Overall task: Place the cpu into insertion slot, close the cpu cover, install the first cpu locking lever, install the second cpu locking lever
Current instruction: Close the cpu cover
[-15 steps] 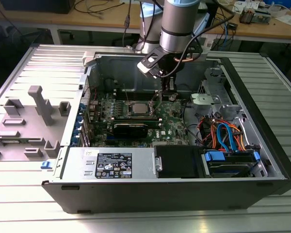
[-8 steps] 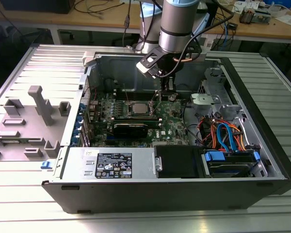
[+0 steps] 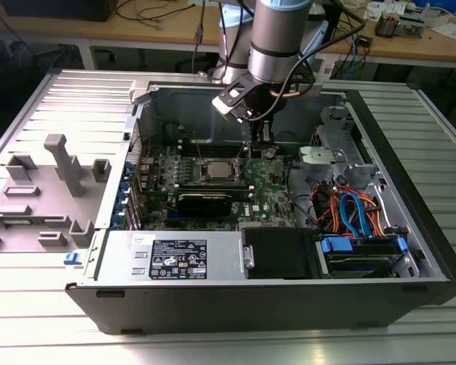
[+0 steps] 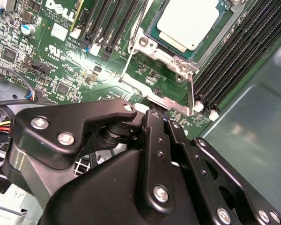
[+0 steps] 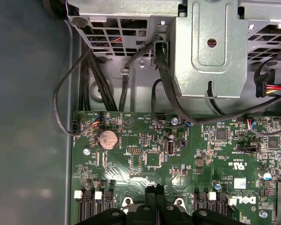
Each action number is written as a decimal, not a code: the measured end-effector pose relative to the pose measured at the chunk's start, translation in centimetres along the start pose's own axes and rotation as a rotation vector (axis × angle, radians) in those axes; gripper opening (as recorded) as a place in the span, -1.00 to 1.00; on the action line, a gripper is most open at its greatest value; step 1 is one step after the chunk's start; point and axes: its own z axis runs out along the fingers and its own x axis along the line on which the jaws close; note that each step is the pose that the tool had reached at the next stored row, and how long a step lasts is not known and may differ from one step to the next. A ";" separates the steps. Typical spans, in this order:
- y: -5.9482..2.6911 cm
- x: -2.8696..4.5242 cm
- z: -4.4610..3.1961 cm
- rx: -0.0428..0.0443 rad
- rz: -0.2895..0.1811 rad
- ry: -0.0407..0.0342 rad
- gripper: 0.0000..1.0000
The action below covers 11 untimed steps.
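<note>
In the second wrist view the cpu (image 4: 189, 21), a square chip with a silvery top, lies seated in the insertion slot (image 4: 153, 35) on the green board. The silvery cpu cover (image 4: 180, 63) stands open, tilted up from the socket's edge. Two thin metal locking levers (image 4: 129, 54) (image 4: 190, 91) stand up beside the socket, unlatched. My gripper (image 4: 161, 118) hovers just off the socket's edge, fingers pressed together with nothing visible between them. From the exterior view the gripper (image 3: 249, 156) hangs low over the board, right of the cpu (image 3: 217, 169). The fingertips (image 5: 150, 189) meet in the first wrist view.
Long black memory slots (image 4: 234, 51) flank the socket. A metal drive cage (image 5: 210, 51) with black cables (image 5: 159, 70) stands past the board's edge. A black drive box (image 3: 277, 251), coloured cables (image 3: 349, 209) and the case walls (image 3: 399, 175) hem the board in.
</note>
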 end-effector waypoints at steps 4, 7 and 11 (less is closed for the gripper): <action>-0.06 0.00 0.05 0.0000 0.000 0.0000 -0.79; -0.15 0.01 0.05 0.0000 0.000 0.0001 -0.79; -0.25 0.01 0.05 0.0000 0.000 0.0000 -0.79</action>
